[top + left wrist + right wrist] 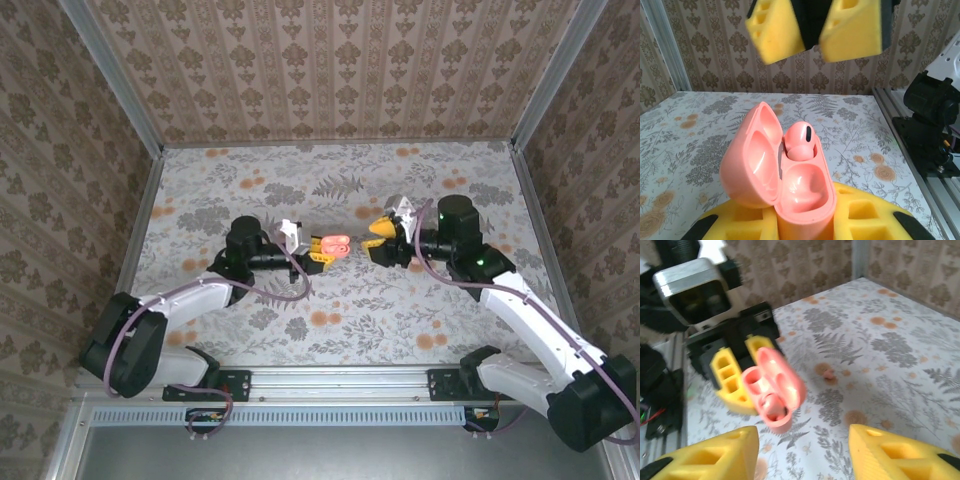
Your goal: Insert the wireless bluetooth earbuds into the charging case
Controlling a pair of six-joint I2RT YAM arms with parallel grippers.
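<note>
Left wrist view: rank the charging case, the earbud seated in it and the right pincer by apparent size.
1. charging case and right pincer: comparable, and the pincer is cropped by the frame edge, so not ranked.
2. earbud: clearly smallest.

Floral-print tablecloth; damask-patterned walls; metal rail at near edge.

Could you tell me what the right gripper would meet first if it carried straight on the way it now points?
Most likely the charging case, held lid-open by the left gripper directly ahead of the right gripper. Depth is unclear, but nothing shows between them.
</note>
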